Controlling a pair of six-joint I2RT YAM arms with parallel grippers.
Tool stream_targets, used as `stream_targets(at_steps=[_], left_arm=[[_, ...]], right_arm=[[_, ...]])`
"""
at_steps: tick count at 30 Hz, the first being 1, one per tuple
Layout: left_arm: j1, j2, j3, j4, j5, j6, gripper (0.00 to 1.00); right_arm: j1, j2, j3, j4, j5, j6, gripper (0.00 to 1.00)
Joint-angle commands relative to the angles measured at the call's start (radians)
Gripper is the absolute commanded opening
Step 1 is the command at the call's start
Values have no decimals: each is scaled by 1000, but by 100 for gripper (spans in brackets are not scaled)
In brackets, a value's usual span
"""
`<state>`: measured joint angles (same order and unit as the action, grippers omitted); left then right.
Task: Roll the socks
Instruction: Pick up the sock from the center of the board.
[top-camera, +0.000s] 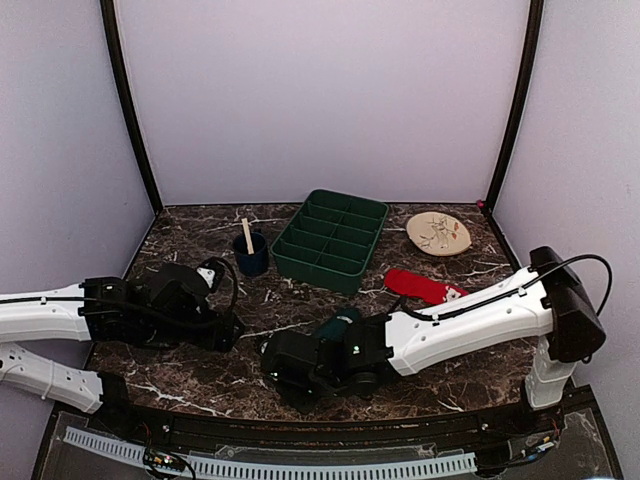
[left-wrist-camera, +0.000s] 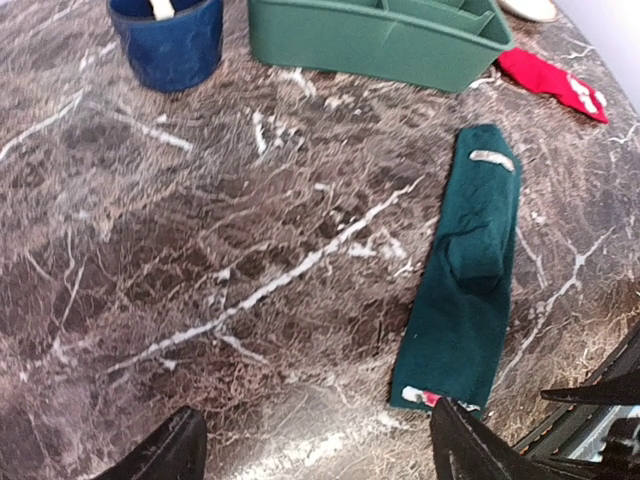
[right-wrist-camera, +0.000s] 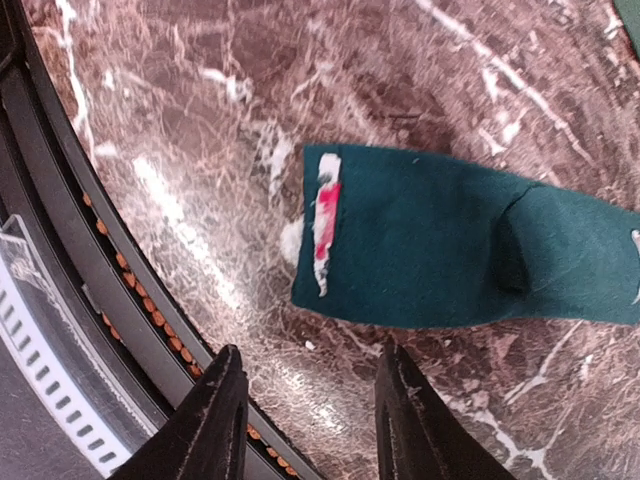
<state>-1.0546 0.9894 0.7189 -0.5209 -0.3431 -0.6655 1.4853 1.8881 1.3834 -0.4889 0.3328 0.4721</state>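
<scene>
Both my jaws gape empty; the teal sock (right-wrist-camera: 460, 250) looks limp and light on the worktop (right-wrist-camera: 200, 150), so I'd pinch its near end.

I see a dark teal-green sock (left-wrist-camera: 465, 300) lying flat and unrolled on the dark marble counter (left-wrist-camera: 150, 250), stretched out long. A soft raised fold crosses it near the middle. The end nearest the front edge of the counter shows a narrow strip of red and white, and the far end bears a small pale mark. Beyond that far end, close by but not touching, I see a bright red sock (left-wrist-camera: 550, 80), also flat and unrolled, with white patches at its right-hand end.
</scene>
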Motion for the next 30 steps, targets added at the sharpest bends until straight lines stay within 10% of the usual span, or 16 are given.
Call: stream_targets(at_steps=[1, 30], left_arm=[[10, 23, 2, -73, 19, -73, 80], [22, -142, -77, -201, 8, -211, 80]], right_arm=[[17, 41, 45, -21, -32, -34, 40], [2, 252, 175, -59, 6, -104, 25]])
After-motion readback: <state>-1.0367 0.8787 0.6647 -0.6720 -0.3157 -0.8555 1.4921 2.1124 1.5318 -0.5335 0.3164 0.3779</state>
